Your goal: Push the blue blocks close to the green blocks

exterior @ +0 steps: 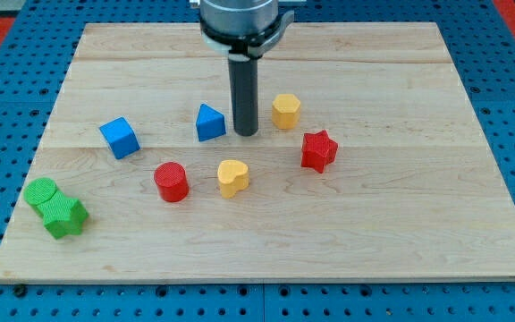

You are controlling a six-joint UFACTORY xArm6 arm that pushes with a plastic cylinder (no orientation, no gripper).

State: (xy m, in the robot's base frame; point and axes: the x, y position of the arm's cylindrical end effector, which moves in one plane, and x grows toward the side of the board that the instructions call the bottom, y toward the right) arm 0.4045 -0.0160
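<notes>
Blue was the colour I had to move, and both blue pieces sat well apart from the green pair. The blue wedge (209,122) stood just beside my tip (246,133), on its left in the view, though I could not tell if they touched. The blue cube (119,138) lay farther toward the view's left. The two green blocks (55,207) sat touching each other near the bench's (401,233) bottom-left corner.

My end effector was a plain rod with no jaws, so it had nothing to spread, close or clamp; it held no block.

I judged several risks. A push on the wedge from its right would send it leftward, but its sloped faces could let it twist and slip off my tip. Its path toward the green blocks ran near the red cylinder (172,182) and the cube, so a poor line could knock either aside. The yellow block (285,111) stood just right of my tip, and a backswing could nudge it. The yellow heart (233,177) and red star (318,150) lay nearby too. An overlong push could drive the green pair off the bench's edge.

No containers were in view, so nothing was held in any.
</notes>
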